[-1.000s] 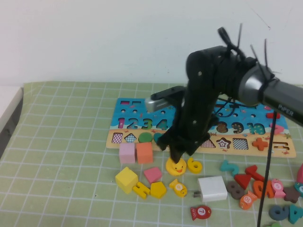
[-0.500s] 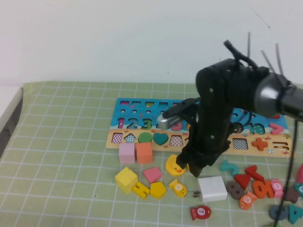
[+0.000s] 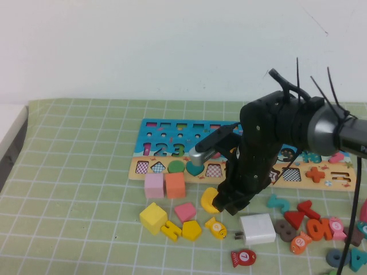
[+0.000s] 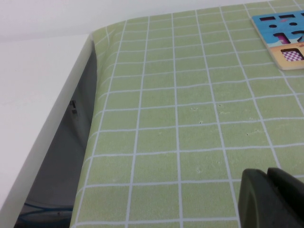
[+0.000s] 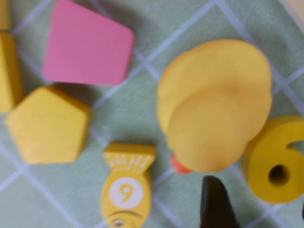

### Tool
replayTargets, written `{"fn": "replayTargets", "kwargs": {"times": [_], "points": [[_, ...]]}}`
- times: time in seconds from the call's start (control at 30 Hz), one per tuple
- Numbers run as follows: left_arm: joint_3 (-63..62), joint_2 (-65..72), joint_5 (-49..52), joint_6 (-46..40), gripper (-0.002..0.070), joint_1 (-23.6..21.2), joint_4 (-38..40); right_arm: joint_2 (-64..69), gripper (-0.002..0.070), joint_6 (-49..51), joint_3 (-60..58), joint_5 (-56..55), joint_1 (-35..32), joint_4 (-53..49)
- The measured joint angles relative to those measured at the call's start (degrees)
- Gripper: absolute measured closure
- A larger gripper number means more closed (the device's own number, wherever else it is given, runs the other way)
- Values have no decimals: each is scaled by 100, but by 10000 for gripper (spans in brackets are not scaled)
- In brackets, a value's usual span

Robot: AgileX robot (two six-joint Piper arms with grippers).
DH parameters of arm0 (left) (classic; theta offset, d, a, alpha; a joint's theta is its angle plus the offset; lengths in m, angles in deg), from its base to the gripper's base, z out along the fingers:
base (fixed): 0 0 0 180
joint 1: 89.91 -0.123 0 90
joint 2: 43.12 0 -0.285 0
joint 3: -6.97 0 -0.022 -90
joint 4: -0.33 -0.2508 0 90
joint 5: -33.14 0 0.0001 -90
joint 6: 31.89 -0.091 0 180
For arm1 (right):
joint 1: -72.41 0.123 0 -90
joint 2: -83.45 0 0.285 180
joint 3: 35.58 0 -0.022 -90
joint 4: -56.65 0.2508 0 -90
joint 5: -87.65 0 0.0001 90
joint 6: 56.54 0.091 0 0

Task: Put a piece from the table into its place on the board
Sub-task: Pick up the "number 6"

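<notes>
1. Right gripper (image 3: 230, 205) low over the table (image 3: 74, 172), just in front of the board (image 3: 155, 168), right beside the yellow duck (image 3: 210, 198).
2. From the right wrist view: one dark fingertip (image 5: 214, 202) down near the mat between duck (image 5: 216, 123) and yellow 6 piece (image 5: 275, 166); other finger barely in frame at the edge. Nothing clamped; jaw part open.
3. Piece flat on the mat, touching or just beside the duck's side; hidden behind the arm in the high view.
4. Near the duck: yellow fish tile marked 9 (image 5: 126, 192), yellow pentagon block (image 5: 47, 124), pink block (image 5: 88, 45).
5. White charger (image 3: 257, 228) just beside the right gripper, toward the robot.
6. Pink cube (image 3: 153, 185) and orange cube (image 3: 175, 184) in front of the board's tan strip.
7. Loose numerals and fish tiles scattered right of the charger.
8. Left gripper (image 4: 273, 199) only a dark edge in the left wrist view, over bare mat well apart from the board corner (image 4: 282, 33); jaw shut on nothing.
</notes>
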Motion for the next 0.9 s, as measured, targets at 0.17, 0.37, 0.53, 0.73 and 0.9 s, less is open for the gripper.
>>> {"fn": "replayTargets", "kwargs": {"times": [0.17,0.37,0.53,0.73,0.9], "points": [[0,0,0,0,677,0,0,46,310,27,0,-177,-12,-100],[0,0,0,0,677,0,0,46,309,258,0,-415,-22,-100],[0,0,0,0,677,0,0,69,309,294,0,-430,-43,-100],[0,0,0,0,677,0,0,280,309,130,26,-323,-56,-145],[0,0,0,0,677,0,0,301,314,102,59,-286,-56,-145]]}}
